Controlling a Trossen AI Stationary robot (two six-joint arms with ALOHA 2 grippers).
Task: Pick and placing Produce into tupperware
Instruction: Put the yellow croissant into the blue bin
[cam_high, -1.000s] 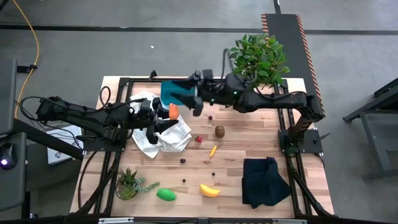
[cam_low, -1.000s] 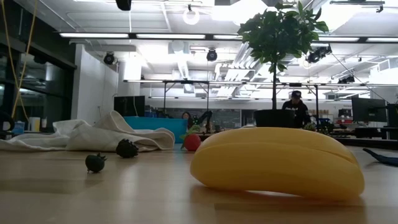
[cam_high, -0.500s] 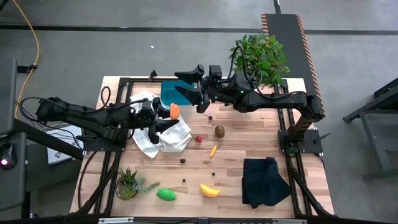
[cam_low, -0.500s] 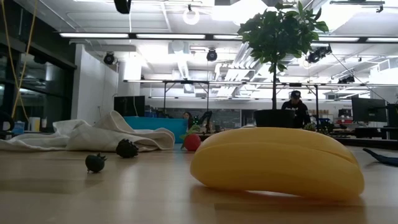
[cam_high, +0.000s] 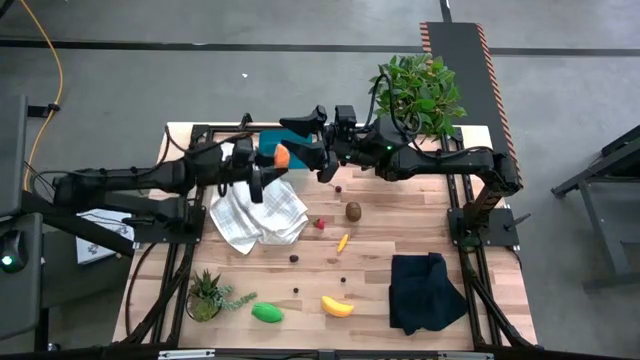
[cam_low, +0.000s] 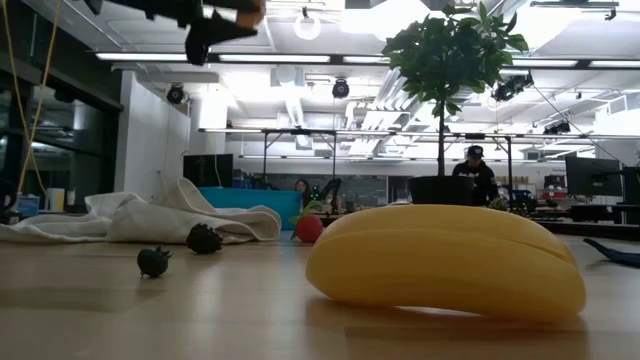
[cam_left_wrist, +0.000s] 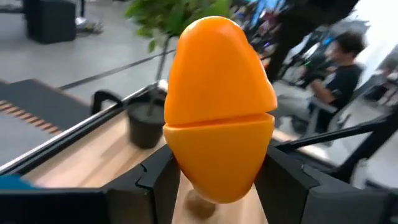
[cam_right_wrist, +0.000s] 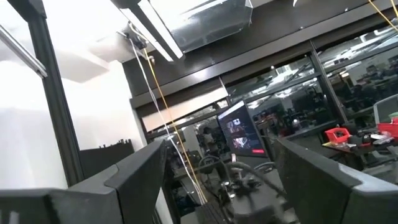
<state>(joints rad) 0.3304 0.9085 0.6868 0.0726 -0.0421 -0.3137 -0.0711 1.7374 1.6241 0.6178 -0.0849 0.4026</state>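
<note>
Orange and egg-shaped, the carrot sits pinched between the two dark fingers of the left end effector, which is clamped on it and raised above the back part of the table, right at the edge of the teal-blue tupperware. Much of the box is hidden under both arms in the high view, so only its back-left part and a stretch between the two end effectors show, beside the white checked cloth. The right end effector hangs over the same box with its fingers spread wide and nothing between them. The step in hand looks like the drop of the carrot into the box, and doing it well calls for bringing the carrot fully over the box's inside, not its rim, then lowering it before letting go so the rounded piece does not bounce or roll out. The two end effectors are very near each other, so the left one should keep to its own side of the box to avoid a knock. Other produce waits on the table: the banana and the green oval near the front, the kiwi and the strawberry in the middle, well apart from the box.
</note>
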